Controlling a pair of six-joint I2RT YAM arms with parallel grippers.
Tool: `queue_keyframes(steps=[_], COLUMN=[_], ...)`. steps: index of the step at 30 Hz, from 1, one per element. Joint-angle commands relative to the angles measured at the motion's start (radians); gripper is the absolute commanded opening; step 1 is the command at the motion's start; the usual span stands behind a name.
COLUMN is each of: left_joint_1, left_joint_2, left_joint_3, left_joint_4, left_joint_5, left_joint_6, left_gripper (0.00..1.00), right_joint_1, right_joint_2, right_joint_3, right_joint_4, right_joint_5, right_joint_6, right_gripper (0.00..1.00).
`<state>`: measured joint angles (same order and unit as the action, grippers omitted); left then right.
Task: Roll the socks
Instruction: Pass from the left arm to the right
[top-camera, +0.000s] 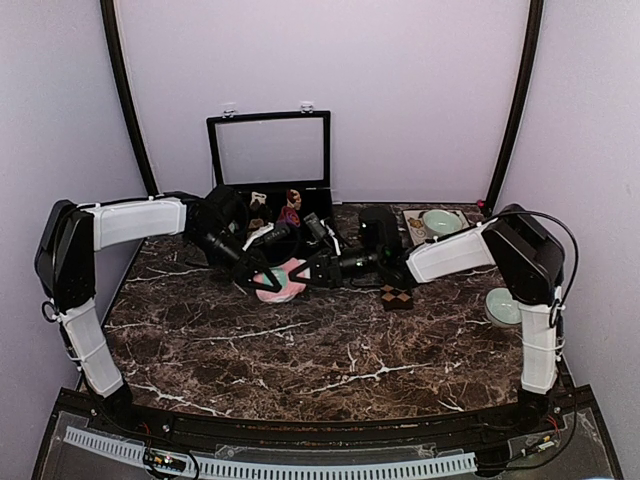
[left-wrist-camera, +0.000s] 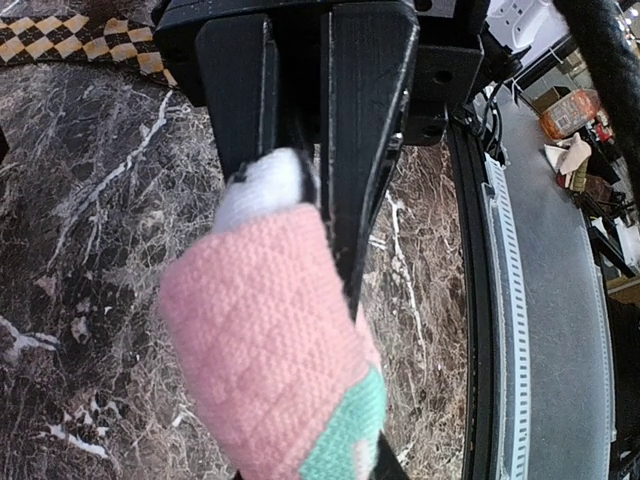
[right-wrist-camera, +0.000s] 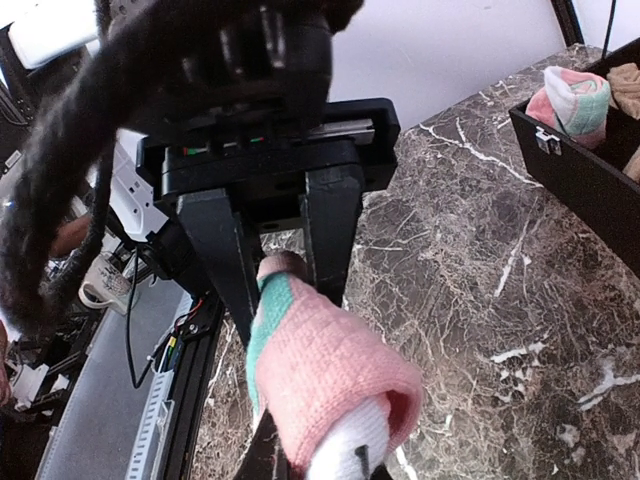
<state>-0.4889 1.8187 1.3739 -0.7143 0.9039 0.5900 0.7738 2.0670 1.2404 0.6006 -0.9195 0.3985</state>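
A rolled pink sock (top-camera: 278, 282) with mint-green patches and a white end hangs just above the marble table's middle, held from the right. My left gripper (top-camera: 262, 275) is opening to let go of it; in the left wrist view only the sock's white end is at the black fingertips, with a gap between them. From the right, my right gripper (top-camera: 303, 272) is shut on the same roll; in the right wrist view both fingers (right-wrist-camera: 335, 230) press the pink sock (right-wrist-camera: 330, 370). The dark brown diamond-check sock (top-camera: 396, 297) lies on the table to the right, and its checks (left-wrist-camera: 80, 40) show in the left wrist view.
A black box (top-camera: 268, 150) with its lid up stands at the back and holds sock bundles, among them a pink and green roll (right-wrist-camera: 575, 95). A mint-green bowl (top-camera: 441, 221) sits at the back right, another green dish (top-camera: 503, 305) by the right arm.
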Motion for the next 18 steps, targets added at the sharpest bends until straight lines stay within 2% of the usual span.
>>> queue_keyframes(steps=[1, 2, 3, 4, 7, 9, 14, 18], left_joint_1=[0.011, 0.029, 0.05, 0.075, 0.171, 0.238, 0.402, 0.449], left_joint_2=[-0.082, -0.088, -0.093, -0.099, -0.121, -0.137, -0.162, -0.177], left_joint_3=[0.035, 0.037, 0.039, 0.039, 0.029, 0.031, 0.017, -0.036], left_joint_4=[0.079, 0.094, 0.113, 0.13, 0.186, 0.203, 0.178, 0.114], left_joint_5=[0.042, 0.033, 0.026, 0.016, -0.018, -0.064, -0.075, -0.128], left_joint_6=[-0.016, -0.037, -0.056, -0.073, -0.134, -0.165, -0.182, -0.112], left_gripper=[0.3, 0.43, 0.62, 0.71, 0.76, 0.77, 0.79, 0.8], right_joint_1=[0.0, -0.009, -0.016, -0.022, -0.036, -0.057, -0.093, -0.099], right_joint_2=[-0.011, -0.021, -0.027, -0.026, 0.021, 0.079, 0.213, 0.311], right_joint_3=[0.077, 0.099, 0.131, 0.181, 0.379, 0.523, 0.825, 0.986], right_joint_4=[-0.002, -0.071, -0.154, -0.256, -0.567, -0.696, -0.888, -0.978], right_joint_5=[-0.026, 0.009, 0.049, 0.102, 0.292, 0.398, 0.546, 0.607], right_joint_6=[-0.042, -0.102, -0.168, -0.246, -0.421, -0.467, -0.547, -0.594], right_gripper=[0.0, 0.0, 0.0, 0.0, 0.0, 0.0, 0.0, 0.0])
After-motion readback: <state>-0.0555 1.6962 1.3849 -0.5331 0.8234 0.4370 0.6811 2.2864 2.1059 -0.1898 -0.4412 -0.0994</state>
